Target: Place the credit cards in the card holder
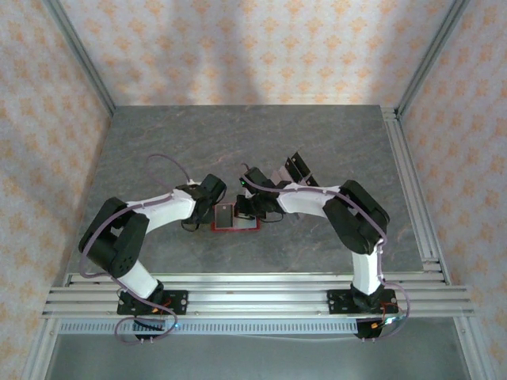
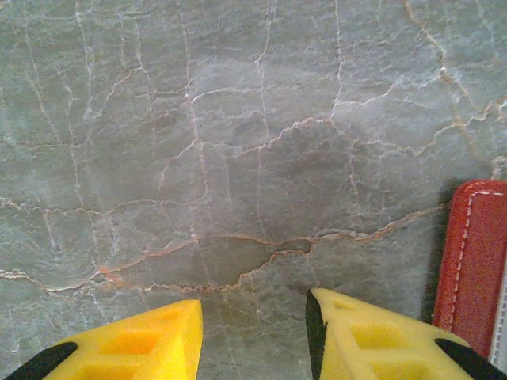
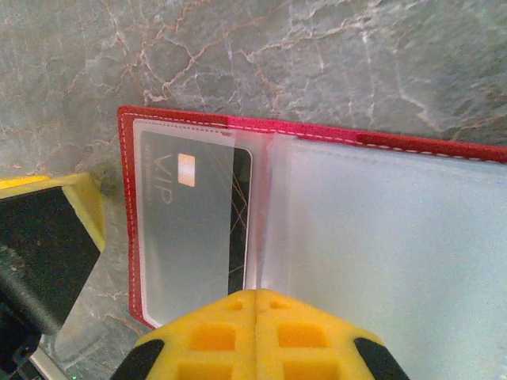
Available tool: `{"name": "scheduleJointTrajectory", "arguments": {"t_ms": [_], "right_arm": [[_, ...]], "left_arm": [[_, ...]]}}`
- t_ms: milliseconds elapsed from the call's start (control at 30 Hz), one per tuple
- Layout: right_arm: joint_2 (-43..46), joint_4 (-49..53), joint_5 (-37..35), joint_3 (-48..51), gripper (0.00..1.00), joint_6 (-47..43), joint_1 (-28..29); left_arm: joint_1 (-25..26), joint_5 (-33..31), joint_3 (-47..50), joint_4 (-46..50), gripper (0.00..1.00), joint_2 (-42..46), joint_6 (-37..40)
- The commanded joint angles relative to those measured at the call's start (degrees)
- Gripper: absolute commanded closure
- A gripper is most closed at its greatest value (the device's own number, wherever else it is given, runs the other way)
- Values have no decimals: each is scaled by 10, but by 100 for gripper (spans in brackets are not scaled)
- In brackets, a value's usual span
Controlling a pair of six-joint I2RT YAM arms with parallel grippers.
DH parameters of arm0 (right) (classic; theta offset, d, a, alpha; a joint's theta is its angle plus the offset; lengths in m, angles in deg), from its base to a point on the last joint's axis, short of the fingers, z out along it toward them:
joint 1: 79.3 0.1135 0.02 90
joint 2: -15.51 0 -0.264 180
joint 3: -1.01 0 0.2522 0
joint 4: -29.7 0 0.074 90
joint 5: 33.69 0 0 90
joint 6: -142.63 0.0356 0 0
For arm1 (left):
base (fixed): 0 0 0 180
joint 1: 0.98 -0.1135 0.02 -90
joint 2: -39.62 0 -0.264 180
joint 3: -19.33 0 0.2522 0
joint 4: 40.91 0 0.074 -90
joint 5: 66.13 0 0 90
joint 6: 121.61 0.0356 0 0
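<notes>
Right gripper (image 3: 255, 294) fingers were pressed together at bottom centre of the right wrist frame, tips over the card holder (image 3: 412, 147) at its centre fold. Couldn't tell if a clear sleeve (image 3: 380, 237) was nipped between them. Left gripper (image 2: 253, 321) fingers were spread with nothing between, just marble table (image 2: 238, 119); the holder's stitched red edge sat at frame right. Holder lay open and flat between both grippers, centre of the top view.

Progress: one VIP card (image 3: 170, 222) seated in the left pocket, right pocket looked empty. Loose credit cards (image 1: 291, 168) lay up-right of the holder, so most of the job looked undone.

Right wrist view gave the seated card; top view gave the leftover cards.
</notes>
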Motion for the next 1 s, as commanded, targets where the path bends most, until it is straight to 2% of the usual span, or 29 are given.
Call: {"name": "scheduleJointTrajectory", "arguments": {"t_ms": [0, 967], "right_arm": [[23, 25, -18, -7, 100, -17, -2], [-54, 12, 1, -54, 100, 1, 12]], "left_arm": [[-3, -16, -18, 20, 60, 8, 11], [-3, 8, 14, -18, 61, -5, 7]]}}
